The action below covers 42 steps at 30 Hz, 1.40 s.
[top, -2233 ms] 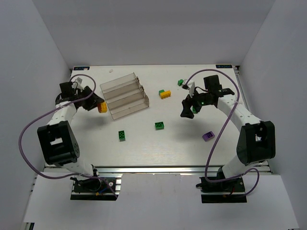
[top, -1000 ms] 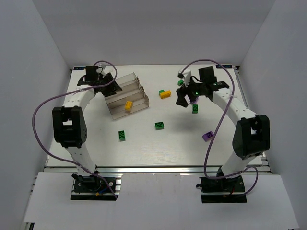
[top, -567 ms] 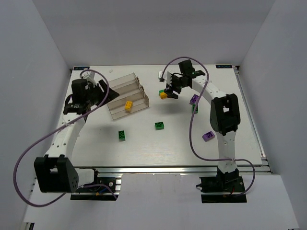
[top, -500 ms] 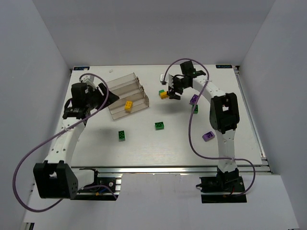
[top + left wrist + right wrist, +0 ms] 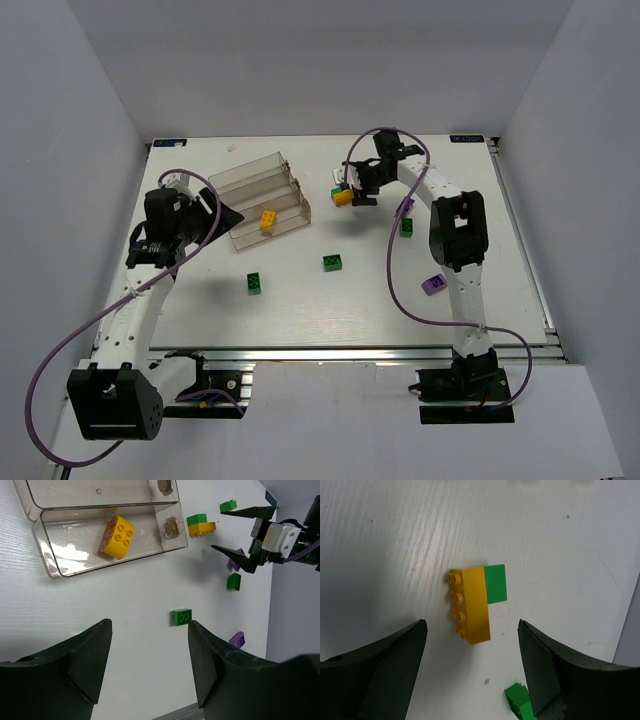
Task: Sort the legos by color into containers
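Observation:
The clear stepped tray (image 5: 258, 188) stands at the back left. A yellow brick (image 5: 268, 221) lies in its lowest compartment and shows in the left wrist view (image 5: 117, 530) too. My left gripper (image 5: 220, 214) is open and empty, just left of the tray; its jaws (image 5: 150, 665) hang over bare table. My right gripper (image 5: 353, 189) is open and empty above a yellow brick (image 5: 470, 605) joined to a green brick (image 5: 495, 583). Loose green bricks (image 5: 254, 283), (image 5: 333, 262), (image 5: 407, 226) and purple bricks (image 5: 433, 284), (image 5: 404, 207) lie on the table.
Another green brick (image 5: 520, 702) lies close by the right gripper. White walls enclose the table on three sides. The metal rail (image 5: 320, 350) runs along the near edge. Purple cables loop from both arms.
The left gripper let go of the yellow brick into the tray's lowest compartment and drew back to the left. The right gripper moved left, over the yellow and green pair.

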Each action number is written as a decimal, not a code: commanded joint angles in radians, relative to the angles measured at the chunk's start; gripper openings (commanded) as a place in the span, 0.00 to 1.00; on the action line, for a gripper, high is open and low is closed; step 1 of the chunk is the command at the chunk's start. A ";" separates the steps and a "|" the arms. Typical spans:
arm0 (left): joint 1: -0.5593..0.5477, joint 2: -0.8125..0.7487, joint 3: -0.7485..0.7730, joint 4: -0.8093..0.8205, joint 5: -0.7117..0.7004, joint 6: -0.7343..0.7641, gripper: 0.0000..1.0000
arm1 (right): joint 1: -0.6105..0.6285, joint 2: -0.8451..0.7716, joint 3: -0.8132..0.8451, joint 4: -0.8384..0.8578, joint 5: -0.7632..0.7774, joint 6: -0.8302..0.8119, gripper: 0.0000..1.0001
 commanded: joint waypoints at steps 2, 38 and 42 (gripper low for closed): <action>0.004 -0.043 -0.013 -0.009 -0.016 -0.009 0.72 | 0.013 0.039 0.040 0.011 -0.033 -0.034 0.78; -0.114 0.222 0.098 0.210 0.279 -0.138 0.80 | 0.027 -0.300 -0.207 -0.159 -0.082 -0.040 0.00; -0.189 0.310 0.131 0.234 0.300 -0.114 0.83 | 0.056 -0.366 -0.189 -0.326 -0.194 -0.078 0.00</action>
